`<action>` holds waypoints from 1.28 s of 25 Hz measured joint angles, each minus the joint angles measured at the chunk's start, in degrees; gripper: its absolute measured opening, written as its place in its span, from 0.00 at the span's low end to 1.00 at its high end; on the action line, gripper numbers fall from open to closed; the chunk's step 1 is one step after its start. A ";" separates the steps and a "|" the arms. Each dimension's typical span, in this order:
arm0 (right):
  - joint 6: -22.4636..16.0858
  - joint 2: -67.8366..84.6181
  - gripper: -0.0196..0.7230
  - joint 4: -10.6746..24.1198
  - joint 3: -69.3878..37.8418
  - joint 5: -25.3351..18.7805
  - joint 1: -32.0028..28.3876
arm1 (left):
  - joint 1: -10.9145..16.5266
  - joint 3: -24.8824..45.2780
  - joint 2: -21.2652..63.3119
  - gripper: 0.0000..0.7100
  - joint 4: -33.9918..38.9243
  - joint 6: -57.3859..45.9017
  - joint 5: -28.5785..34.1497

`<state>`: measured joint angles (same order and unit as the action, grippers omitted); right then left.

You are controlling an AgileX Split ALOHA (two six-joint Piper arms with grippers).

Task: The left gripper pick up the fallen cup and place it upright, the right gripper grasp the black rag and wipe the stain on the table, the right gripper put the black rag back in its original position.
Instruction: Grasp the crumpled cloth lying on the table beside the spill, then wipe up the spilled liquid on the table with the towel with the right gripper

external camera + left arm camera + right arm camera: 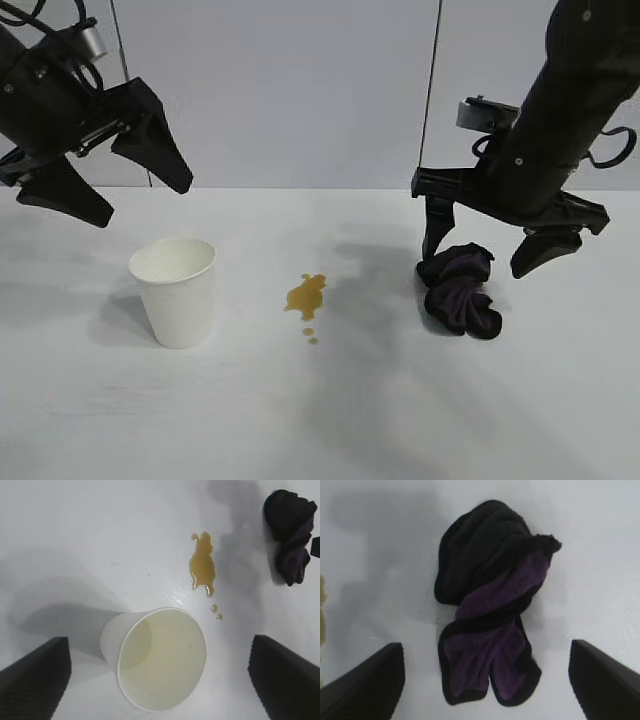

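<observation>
1. White paper, the cup [174,290] is seen upright on the table [320,420] in the exterior view, left of the stain [305,296]. The left gripper [105,185] hangs above it, fingers apart and empty. The right gripper [490,255] is lowered over the rag [460,290], fingers spread to either side of it.
2. In the left wrist view, the cup [160,660] is shown free between the open fingers [35,677].
3. In the right wrist view, the rag [487,605] is centred between the spread fingers [365,685]. The grasp is best made by descending until the tips near the table, then closing across the bunched middle.
</observation>
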<state>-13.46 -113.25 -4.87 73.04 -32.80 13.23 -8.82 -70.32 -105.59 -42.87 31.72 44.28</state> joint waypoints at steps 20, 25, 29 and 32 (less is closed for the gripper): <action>0.08 -7.71 0.15 -1.95 8.19 -7.46 0.17 | 0.05 0.00 0.00 0.98 0.15 -1.00 -0.62; 2.89 -7.71 0.15 -5.41 14.76 -10.54 4.06 | 0.05 0.00 0.00 0.98 0.15 -1.00 -0.62; 3.29 -7.71 0.15 -6.34 18.17 -10.14 10.28 | 0.05 0.00 0.00 0.98 0.15 -1.03 -0.62; 3.47 -8.05 0.15 -6.51 18.39 -9.42 14.13 | 0.05 0.00 0.00 0.98 0.15 -1.03 -0.57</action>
<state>-9.98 -121.30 -11.38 91.43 -42.22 27.36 -8.76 -70.32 -105.59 -42.71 30.69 43.71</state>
